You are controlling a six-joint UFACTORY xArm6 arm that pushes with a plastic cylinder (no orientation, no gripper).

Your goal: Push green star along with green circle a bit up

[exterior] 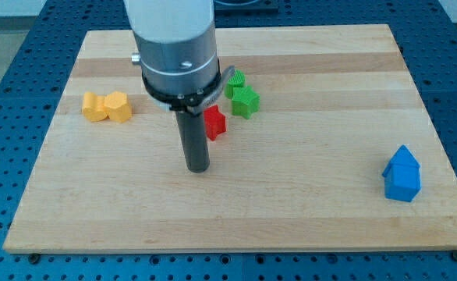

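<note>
On the wooden table [306, 195], my tip [198, 167] is resting below the red block [214, 122], holding nothing; the green star [246, 101] is touching the green circle [235, 81] above.

Green star [246, 101] lying flat, upper centre of frame; green circle [235, 80] touching its upper-left edge, partly hiding behind arm.

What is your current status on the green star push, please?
My tip on bare board, below-left of the blocks, touching none. Green star against green circle, unmoved. Red block sits between tip and star.
</note>
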